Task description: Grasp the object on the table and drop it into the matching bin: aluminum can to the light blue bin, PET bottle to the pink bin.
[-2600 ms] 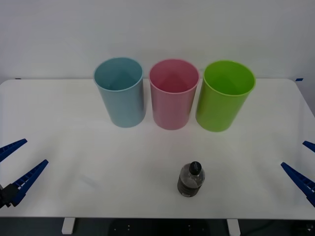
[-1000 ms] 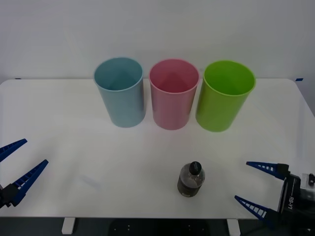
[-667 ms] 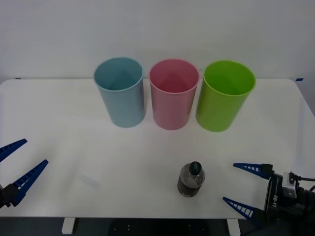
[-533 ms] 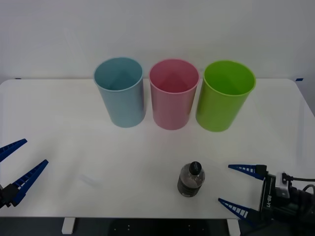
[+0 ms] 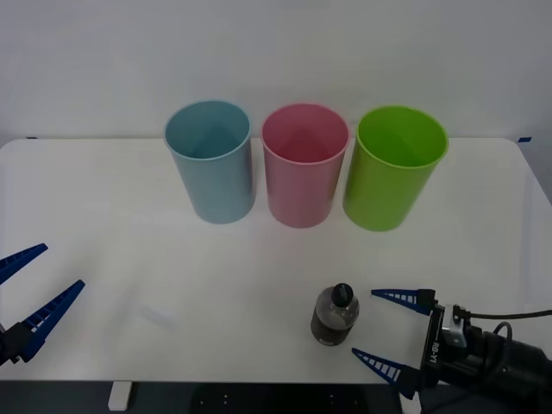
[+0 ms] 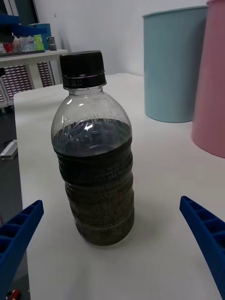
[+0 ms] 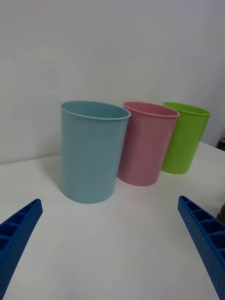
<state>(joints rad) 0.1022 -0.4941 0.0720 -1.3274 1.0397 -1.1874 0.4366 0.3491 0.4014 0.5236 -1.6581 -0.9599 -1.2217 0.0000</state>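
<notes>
From the front camera, the bottle (image 5: 334, 315) stood upright near the table's (image 5: 129, 233) near edge, at about 5 o'clock from the pink bin (image 5: 303, 164) and well apart from it. The right gripper (image 5: 390, 332) sat low at the bottle's 3 o'clock, just beside it, fingers spread wide and pointing at it, not touching. One fingertip lay level with the cap, the other by the base toward the table edge. The blue bin (image 5: 210, 160), pink bin and green bin (image 5: 393, 166) stood in a row at the far side, blue at 9 o'clock of pink, green at 3 o'clock. The left gripper (image 5: 30, 293) hung at the table's left edge, wide open and empty.

In the right wrist camera, the bottle (image 6: 94, 154) stood between the spread blue fingers (image 6: 18, 234), black cap on, dark liquid up to its shoulder. Behind it rose the blue bin (image 6: 174, 65) and the pink bin's (image 6: 212, 84) side.

In the left wrist camera, the fingers (image 7: 201, 234) gaped wide over bare table (image 7: 112, 243), facing the blue bin (image 7: 92, 150), pink bin (image 7: 147, 143) and green bin (image 7: 185, 137).
</notes>
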